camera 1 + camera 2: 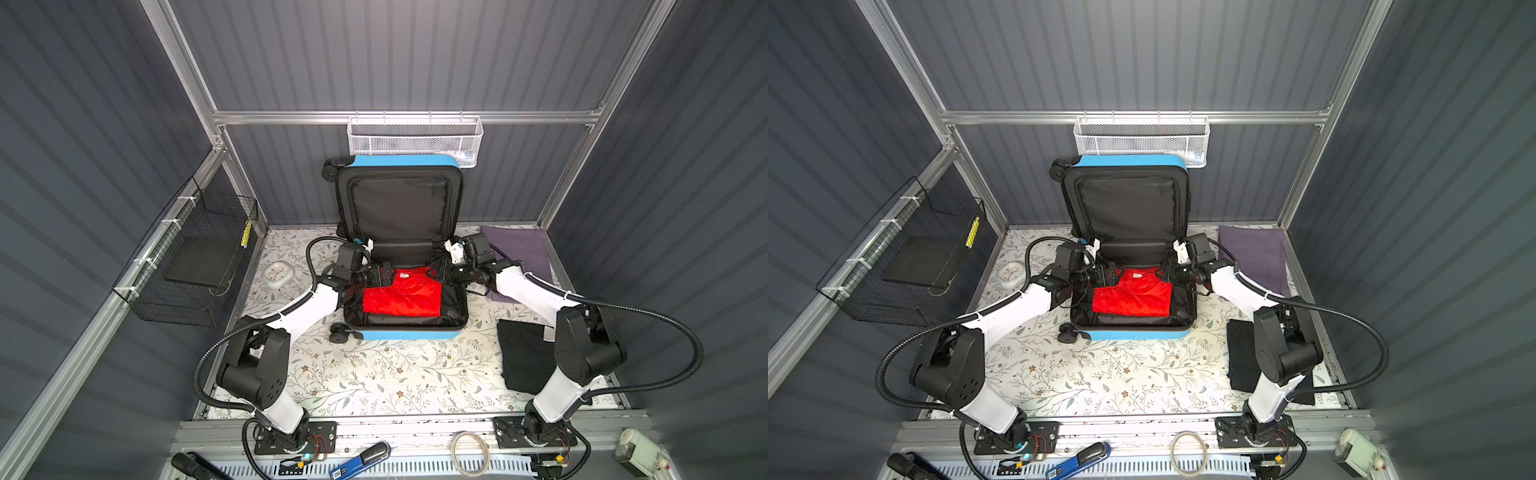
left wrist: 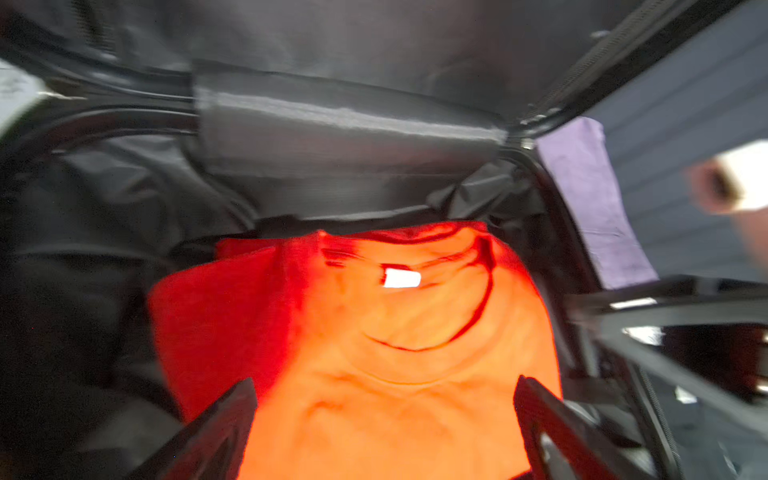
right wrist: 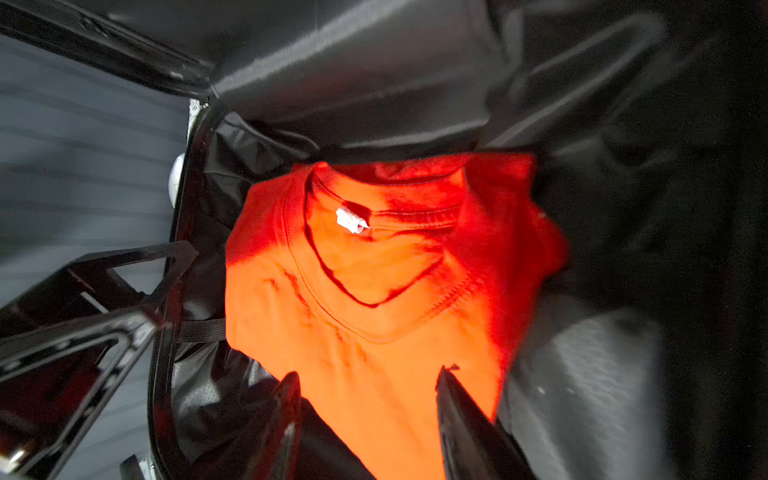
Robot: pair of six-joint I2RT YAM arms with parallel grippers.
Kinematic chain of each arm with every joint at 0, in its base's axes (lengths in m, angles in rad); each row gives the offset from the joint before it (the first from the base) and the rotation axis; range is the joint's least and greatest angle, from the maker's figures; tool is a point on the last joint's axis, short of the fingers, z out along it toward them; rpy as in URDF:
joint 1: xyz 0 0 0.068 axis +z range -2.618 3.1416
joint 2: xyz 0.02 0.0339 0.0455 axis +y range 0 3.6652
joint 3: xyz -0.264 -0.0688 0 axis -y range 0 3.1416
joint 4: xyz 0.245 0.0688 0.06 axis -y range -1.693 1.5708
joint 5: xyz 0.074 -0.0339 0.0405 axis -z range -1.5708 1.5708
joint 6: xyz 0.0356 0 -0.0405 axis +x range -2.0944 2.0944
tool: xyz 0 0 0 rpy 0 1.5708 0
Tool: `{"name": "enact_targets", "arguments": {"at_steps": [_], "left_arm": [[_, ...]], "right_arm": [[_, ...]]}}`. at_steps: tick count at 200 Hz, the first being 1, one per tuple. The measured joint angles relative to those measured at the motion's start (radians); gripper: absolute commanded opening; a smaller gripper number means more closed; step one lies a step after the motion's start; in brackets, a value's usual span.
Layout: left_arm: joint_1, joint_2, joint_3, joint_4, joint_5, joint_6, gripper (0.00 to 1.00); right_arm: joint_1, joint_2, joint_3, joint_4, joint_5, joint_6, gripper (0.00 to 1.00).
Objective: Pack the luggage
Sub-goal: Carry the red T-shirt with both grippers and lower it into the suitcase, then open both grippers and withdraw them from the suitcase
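We read no legible text: shirt tag [image 3: 352, 220] blurred white, clock [image 1: 277, 274] dial too small, tool label [image 1: 336, 473] unreadable.

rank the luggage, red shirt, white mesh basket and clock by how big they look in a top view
1. luggage, largest
2. white mesh basket
3. red shirt, though the basket hangs higher up, so this pair is unsure
4. clock, smallest

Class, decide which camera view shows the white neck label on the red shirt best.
The right wrist view: the label on the shirt is sharp there. The left wrist view blurs it; in both top views it is too small to make out.
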Motion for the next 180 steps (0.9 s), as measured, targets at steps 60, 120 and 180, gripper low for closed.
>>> {"name": "enact_targets", "arguments": {"at_steps": [60, 120, 180], "left_arm": [[-0.021, 0.03, -0.09, 0.106, 0.025, -0.024, 1.0], [-0.021, 0.098, -0.151, 0.155, 0.01, -0.049, 1.0], [-0.023, 0.064, 0.022, 0.058, 0.051, -0.028, 1.0]], "right_arm": [[0.005, 0.112, 0.01, 0.031, -0.008, 0.018, 0.58], [-0.001, 0.112, 0.01, 0.029, -0.005, 0.018, 0.61], [-0.024, -0.156, 0.011, -0.045, -0.005, 0.005, 0.68]]}}
